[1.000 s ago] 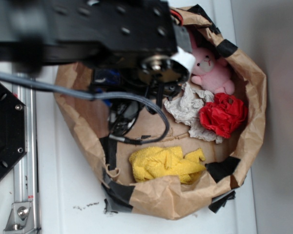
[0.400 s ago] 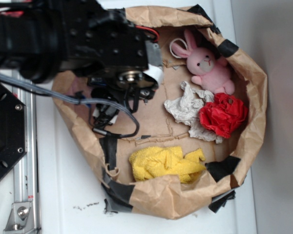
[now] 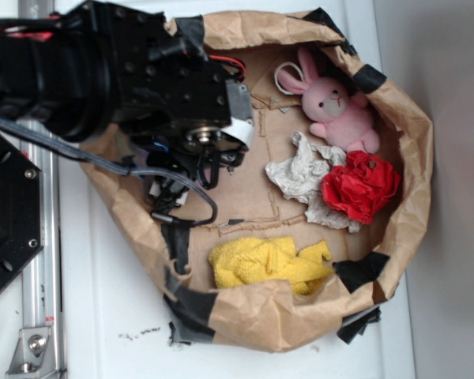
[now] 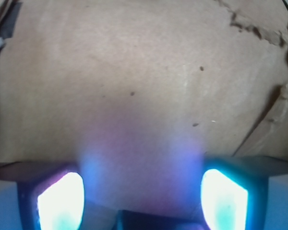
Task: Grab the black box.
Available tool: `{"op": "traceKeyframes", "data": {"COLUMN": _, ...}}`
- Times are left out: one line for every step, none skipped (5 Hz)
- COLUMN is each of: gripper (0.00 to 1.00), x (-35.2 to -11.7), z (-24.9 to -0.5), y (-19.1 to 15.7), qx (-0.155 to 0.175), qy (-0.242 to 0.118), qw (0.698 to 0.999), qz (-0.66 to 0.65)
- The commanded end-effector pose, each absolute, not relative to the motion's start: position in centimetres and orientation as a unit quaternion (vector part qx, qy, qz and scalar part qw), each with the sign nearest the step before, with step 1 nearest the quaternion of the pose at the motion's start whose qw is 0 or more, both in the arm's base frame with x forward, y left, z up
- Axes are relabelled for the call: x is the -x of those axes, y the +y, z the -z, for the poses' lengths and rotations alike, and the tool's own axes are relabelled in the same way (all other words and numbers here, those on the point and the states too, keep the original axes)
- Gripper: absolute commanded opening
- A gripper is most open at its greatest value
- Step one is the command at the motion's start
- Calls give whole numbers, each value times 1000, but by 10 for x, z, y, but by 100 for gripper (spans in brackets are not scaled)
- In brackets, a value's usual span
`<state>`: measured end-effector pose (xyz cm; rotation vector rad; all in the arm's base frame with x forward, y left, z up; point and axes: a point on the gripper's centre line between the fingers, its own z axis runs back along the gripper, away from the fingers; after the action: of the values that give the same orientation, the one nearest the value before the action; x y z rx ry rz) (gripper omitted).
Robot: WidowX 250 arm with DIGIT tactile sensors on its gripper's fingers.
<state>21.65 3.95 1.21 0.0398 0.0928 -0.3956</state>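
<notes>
hovering over the upper left part of the brown paper nest (image 3: 395,237), the gripper (image 4: 143,203) is showing two glowing fingertips (image 4: 60,201) set wide apart in the wrist view, spread with bare paper between them. a dark edge is peeking up at the bottom of that view, too cropped to identify, so i cannot tell where the black box is. a pink bunny (image 3: 336,106), red crumpled cloth (image 3: 362,185), grey crumpled paper (image 3: 304,174) and yellow towel (image 3: 268,264) are lying inside.
</notes>
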Motion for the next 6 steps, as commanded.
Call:
{"op": "traceKeyframes", "data": {"gripper": 100, "x": -219, "z": -13, "y": 46, "qx": -14, "qy": 42, "qw": 983, "qz": 179}}
{"op": "traceKeyframes", "data": {"gripper": 100, "x": -213, "z": -18, "y": 53, "qx": -18, "qy": 39, "qw": 985, "qz": 169}}
{"op": "traceKeyframes", "data": {"gripper": 100, "x": -206, "z": -29, "y": 57, "qx": -13, "qy": 22, "qw": 986, "qz": 164}}
{"op": "traceKeyframes", "data": {"gripper": 100, "x": -195, "z": -59, "y": 60, "qx": 0, "qy": -13, "qw": 987, "qz": 159}}
{"op": "traceKeyframes", "data": {"gripper": 100, "x": -192, "z": -76, "y": 64, "qx": 6, "qy": -32, "qw": 989, "qz": 146}}
{"op": "traceKeyframes", "data": {"gripper": 100, "x": -196, "z": -66, "y": 70, "qx": 7, "qy": -8, "qw": 991, "qz": 137}}
